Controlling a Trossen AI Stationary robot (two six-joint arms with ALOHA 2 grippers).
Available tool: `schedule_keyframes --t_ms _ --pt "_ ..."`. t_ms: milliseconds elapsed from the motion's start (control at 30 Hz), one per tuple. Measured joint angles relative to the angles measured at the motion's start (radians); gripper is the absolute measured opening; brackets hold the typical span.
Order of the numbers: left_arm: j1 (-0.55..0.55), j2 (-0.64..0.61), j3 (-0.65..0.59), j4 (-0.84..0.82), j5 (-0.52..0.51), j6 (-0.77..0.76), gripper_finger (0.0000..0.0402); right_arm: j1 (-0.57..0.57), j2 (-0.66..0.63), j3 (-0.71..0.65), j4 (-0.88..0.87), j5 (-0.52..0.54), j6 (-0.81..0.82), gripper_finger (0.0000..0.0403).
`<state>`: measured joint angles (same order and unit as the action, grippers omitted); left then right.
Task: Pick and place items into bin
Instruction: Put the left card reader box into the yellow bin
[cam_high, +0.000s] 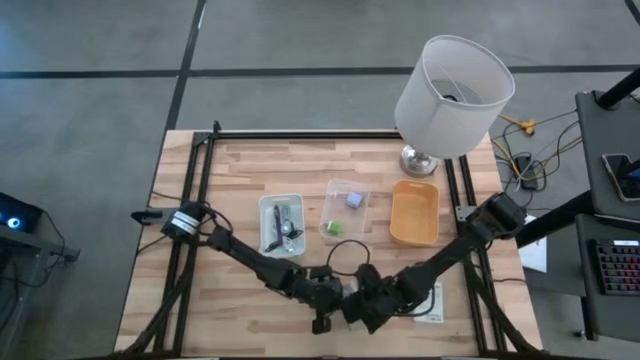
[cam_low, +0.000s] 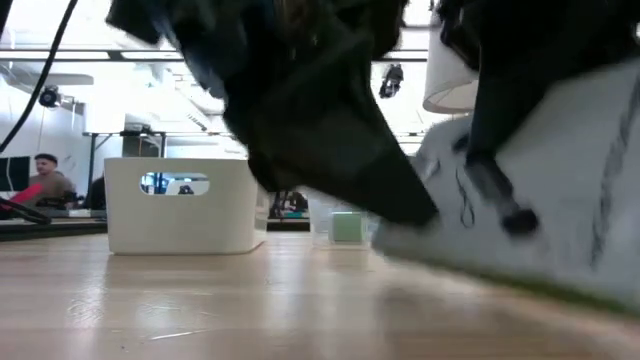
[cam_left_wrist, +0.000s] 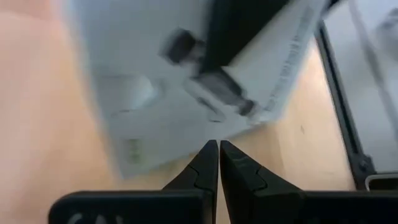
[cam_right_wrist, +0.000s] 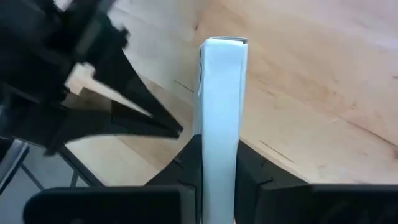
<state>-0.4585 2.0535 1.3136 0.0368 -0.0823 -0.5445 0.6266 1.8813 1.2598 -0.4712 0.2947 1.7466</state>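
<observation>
the right gripper is clamping a flat white packet edge-up, its long axis running away from the fingers. the left gripper, fingers pressed together and empty, is hovering just beside it over the wooden table. a person is sitting in the room behind.

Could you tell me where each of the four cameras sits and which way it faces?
High: overhead, straight down; both arms, white bin, orange bin, lamp.
Low: tabletop height, level; dark arms close, white bin behind.
Left wrist: past the shut left gripper at the white packet.
Right wrist: right gripper clamps that packet edge-on.
Shared: both wrist views and the low view show the packet.
</observation>
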Motion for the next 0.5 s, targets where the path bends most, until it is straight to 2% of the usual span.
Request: schedule_keyframes --t_ms 167,300,367,500 --pt "-0.012 -0.099 -0.011 -0.061 -0.167 0.004 0.0 0.051 -0.056 0.091 -0.213 0.07 0.093 0.0036" --pt "-0.013 -0.143 -0.011 -0.106 -0.222 0.013 0.0 0.116 -0.121 0.173 -0.529 0.194 0.37 0.0036" --pt "-0.013 -0.153 -0.011 -0.121 -0.233 0.011 0.0 0.135 -0.153 0.204 -0.706 0.192 0.502 0.0036" --pt "-0.012 -0.154 -0.012 -0.141 -0.24 0.011 0.0 0.122 -0.196 0.232 -0.963 0.163 0.53 0.0038"
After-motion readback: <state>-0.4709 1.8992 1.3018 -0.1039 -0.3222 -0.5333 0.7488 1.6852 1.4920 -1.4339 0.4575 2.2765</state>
